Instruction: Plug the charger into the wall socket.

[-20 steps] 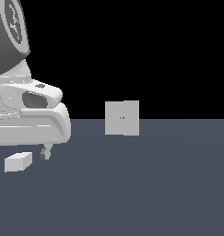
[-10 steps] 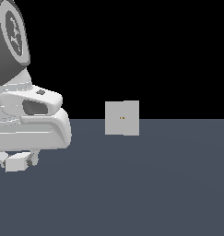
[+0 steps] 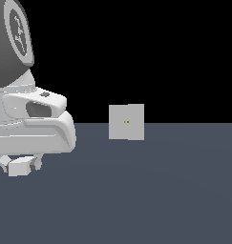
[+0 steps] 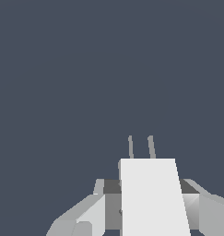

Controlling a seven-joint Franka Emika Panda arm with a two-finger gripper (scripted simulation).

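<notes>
Though well apart from the wall socket (image 3: 126, 122), charger (image 3: 19, 167) pinched in pincer (image 3: 18, 165).

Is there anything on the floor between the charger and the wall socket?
No. In the exterior view, only bare dark floor lies between the charger, between the fingers, and the wall socket.

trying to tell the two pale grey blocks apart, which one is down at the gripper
The charger, the small brick-like block between the gripper fingers. The wall socket is the larger upright plate standing apart.

White angular arm (image 3: 36, 128), dark grey rounded joint, pale grey pincer (image 3: 19, 166)
</notes>
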